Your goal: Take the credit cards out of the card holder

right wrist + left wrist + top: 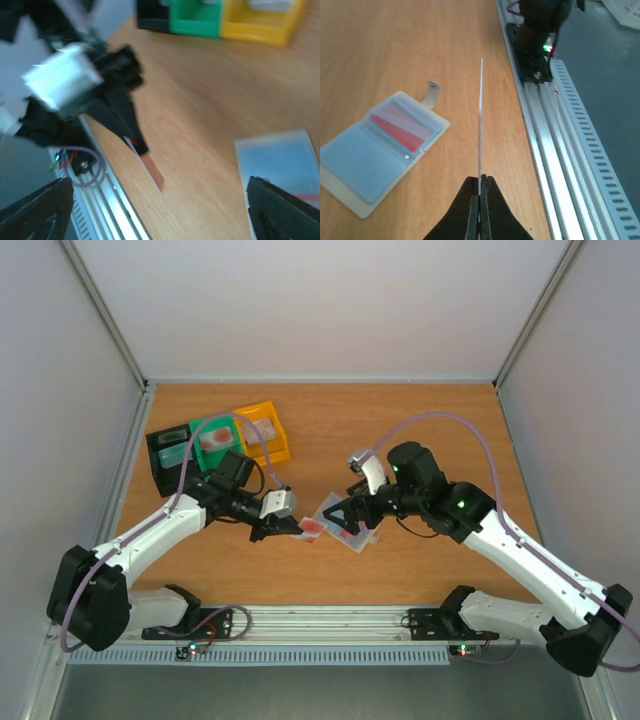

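One card (481, 120) clamped edge-on in left gripper (480, 192), jaws closed tight on it. Open card holder (375, 160) flat on table (420, 40), right of those jaws, red card (400, 131) inside. Right gripper (157, 185) jaws spread wide, empty, holder by one finger.

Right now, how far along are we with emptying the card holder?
One reddish card is out, pinched in the shut left tool. The right tool stands open over the card holder. Remaining: a red card shows in its pockets.
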Available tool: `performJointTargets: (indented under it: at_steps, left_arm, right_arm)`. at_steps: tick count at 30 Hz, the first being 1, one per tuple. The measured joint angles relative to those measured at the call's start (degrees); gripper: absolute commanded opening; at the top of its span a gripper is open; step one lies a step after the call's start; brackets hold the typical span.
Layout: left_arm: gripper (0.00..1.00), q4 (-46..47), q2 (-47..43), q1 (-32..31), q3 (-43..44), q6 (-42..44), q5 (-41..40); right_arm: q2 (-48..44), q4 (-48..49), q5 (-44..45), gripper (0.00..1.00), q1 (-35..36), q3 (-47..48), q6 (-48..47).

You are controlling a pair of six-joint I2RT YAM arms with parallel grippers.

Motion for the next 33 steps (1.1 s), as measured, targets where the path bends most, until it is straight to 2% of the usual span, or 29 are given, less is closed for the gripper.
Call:
performJointTargets:
  at_steps: [2,5,8,16,17,23,24,25,26,27,30,33]
  left_arm:
    - [0.0,-3.2,0.0,-1.2,0.7,3.6,0.0]
    - [0.0,-5.9,-0.3,-1.8,0.9,6.3,0.1]
    - [0.0,-7.0,-0.5,-1.9,0.9,6.8,0.2]
    - [0.0,-7.1,-0.7,-1.9,0.9,5.4,1.2]
    - [0.0,-7.1,-0.7,-1.9,0.9,5.2,1.2]
    - [0.01,-6.6,-0.9,-1.9,0.8,2.8,1.0]
    - [0.29,-6.3,-1.0,-1.9,0.8,2.4,0.9]
    - [0.65,-5.3,-1.1,-1.9,0.7,1.6,0.7]
    - [0.95,-3.5,-1.4,-1.9,0.3,0.6,0.0]
    - [0.99,-1.2,-1.9,-1.9,-0.3,-1.1,-1.1]
    - [0.99,5.8,-4.4,-2.2,-2.8,-5.2,-6.3]
    - [0.99,16.8,-10.3,-3.6,-7.6,-5.0,-16.2]
  right_arm:
    - [2.4,-0.4,-2.2,0.97,3.5,4.0,-4.5]
    - [8.7,-1.1,-3.8,0.89,6.6,8.2,-9.4]
    - [13.2,-2.7,-5.9,0.79,8.0,8.0,-12.3]
    - [16.9,-5.4,-8.6,0.04,9.1,7.8,-14.2]
    - [17.0,-5.3,-8.5,0.02,9.1,7.8,-14.2]
    - [16.1,-4.5,-8.3,0.01,9.4,7.1,-13.6]
    - [15.7,-4.1,-7.8,0.01,9.4,6.8,-13.4]
    - [15.2,-3.6,-7.3,0.01,9.4,6.3,-13.1]
    - [14.5,-2.9,-6.6,0.01,9.2,5.7,-12.5]
    - [13.9,-2.6,-6.1,0.01,8.6,5.1,-11.5]
    - [12.5,-1.5,-5.2,0.01,3.5,3.8,-5.8]
    - [12.9,0.8,-3.8,0.01,-4.5,3.4,7.0]
